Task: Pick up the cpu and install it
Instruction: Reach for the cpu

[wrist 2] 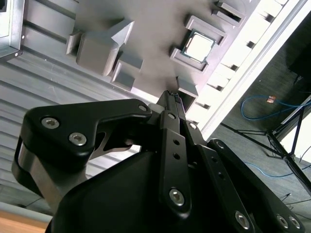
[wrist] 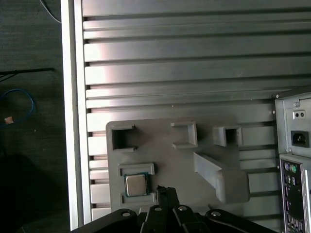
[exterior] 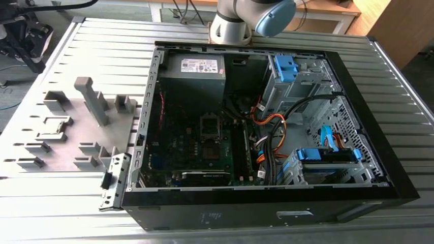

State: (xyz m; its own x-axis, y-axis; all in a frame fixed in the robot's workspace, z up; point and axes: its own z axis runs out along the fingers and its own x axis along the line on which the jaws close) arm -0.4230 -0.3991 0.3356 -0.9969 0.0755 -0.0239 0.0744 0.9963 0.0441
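On the slatted metal worktop (exterior: 68,213), beside the open computer case (exterior: 271,216): one grey holder tray (wrist: 165,160) with raised blocks and framed recesses. Item, cpu (wrist: 135,185): a small square chip with a pale metal top, lying flat in a recess near the tray's edge, not yet picked up. Item, gripper (wrist: 165,190): above the tray and just beside the cpu's recess, fingers drawn together to a narrow tip, holding nothing. Step in hand, as judged: the approach to the pick. Handling note: centre over the chip, spread the fingers enough to clear the recess frame, take opposite edges and lift straight and level.
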